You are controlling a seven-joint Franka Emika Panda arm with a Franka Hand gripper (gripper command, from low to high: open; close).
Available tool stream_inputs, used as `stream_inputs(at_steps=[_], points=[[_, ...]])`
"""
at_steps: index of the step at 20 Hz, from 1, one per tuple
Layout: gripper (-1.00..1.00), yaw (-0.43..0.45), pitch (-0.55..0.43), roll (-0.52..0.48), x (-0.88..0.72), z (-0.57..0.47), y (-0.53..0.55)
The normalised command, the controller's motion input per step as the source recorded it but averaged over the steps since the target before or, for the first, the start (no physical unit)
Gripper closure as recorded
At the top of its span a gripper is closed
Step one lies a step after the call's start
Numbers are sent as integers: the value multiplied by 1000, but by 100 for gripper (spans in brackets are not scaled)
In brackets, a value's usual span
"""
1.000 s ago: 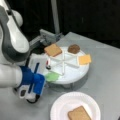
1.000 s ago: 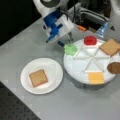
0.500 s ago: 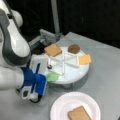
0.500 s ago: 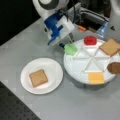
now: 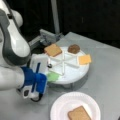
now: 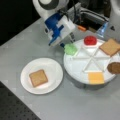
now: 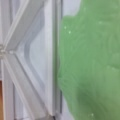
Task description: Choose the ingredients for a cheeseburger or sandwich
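The green lettuce piece (image 6: pixel 70 48) lies in the compartment of the round white divided tray (image 6: pixel 77 72) nearest the arm, at the tray's rim. In the wrist view the lettuce (image 7: pixel 92 62) fills the right half, with white divider ribs (image 7: pixel 51 57) just beside it on the left. It is a rounded blob with no clear long axis; it lies flat.

The pincer (image 6: pixel 65 44) sits directly over the lettuce's edge, its fingertips hidden behind the blue and white hand body (image 6: pixel 58 28); whether it is spread or closed, or has hold of the lettuce, I cannot tell. In a front view the same hand (image 5: pixel 37 77) comes in from the left, tilted down toward the lettuce (image 5: pixel 53 76).

Around the tray lie a red tomato disc (image 6: pixel 90 40), a brown toast square (image 6: pixel 110 47), a dark patty (image 6: pixel 114 67) and a yellow cheese square (image 6: pixel 96 77), each in its own compartment. On the grey counter (image 6: pixel 30 47) beside the tray, a white round plate (image 6: pixel 52 75) carries a second toast square (image 6: pixel 38 77).
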Motion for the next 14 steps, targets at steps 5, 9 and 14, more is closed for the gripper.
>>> stream_inputs(at_steps=[5, 9, 14], points=[[100, 79, -30, 189, 118, -50, -134], [100, 67, -24, 183, 116, -42, -118], [100, 62, -21, 189, 114, -38, -121]])
